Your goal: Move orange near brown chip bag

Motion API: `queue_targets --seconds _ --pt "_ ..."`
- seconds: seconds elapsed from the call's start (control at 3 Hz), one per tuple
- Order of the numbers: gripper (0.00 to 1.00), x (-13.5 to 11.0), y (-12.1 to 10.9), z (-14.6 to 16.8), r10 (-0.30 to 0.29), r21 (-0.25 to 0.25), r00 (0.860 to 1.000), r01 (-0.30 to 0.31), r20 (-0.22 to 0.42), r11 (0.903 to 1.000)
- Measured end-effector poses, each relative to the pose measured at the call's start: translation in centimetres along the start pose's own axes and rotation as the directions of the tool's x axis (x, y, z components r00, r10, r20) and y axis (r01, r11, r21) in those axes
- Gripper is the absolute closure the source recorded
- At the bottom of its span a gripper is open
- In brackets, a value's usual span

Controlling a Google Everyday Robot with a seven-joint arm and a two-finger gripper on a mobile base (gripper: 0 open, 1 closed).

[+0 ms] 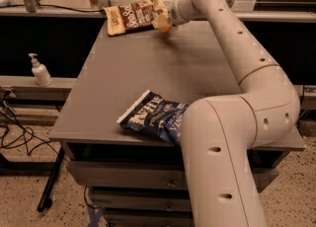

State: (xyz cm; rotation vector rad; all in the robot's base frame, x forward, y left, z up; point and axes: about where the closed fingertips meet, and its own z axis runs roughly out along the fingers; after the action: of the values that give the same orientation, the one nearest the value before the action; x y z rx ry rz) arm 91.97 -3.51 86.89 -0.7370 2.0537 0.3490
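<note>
The brown chip bag (136, 15) lies flat at the far edge of the grey table (123, 73), with white lettering and a yellowish left end. My arm reaches across the table to the far side. My gripper (163, 22) is just right of the bag's right end and is letting go of the orange (164, 25), a small round fruit. The orange is on the tabletop, and a shadow lies under it. The orange is right beside the bag's right edge.
A dark blue chip bag (155, 117) with white lettering lies near the table's front edge, partly behind my arm's lower link (222, 162). A soap dispenser (39, 70) stands on a ledge to the left. Cables lie on the floor at left.
</note>
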Motion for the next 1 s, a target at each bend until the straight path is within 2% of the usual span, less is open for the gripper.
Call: queue_targets --seconds 0.33,0.67,1.0 --pt "0.0 -0.2 0.0 -0.1 0.002 -0.002 1.0 -0.002 0.003 1.0" --pt "0.0 -0.7 0.2 -0.3 0.002 -0.012 1.0 -0.001 0.016 0.9999" --pt "0.0 -1.3 -0.2 -2.3 -0.003 -0.008 0.999 0.003 0.033 1.0"
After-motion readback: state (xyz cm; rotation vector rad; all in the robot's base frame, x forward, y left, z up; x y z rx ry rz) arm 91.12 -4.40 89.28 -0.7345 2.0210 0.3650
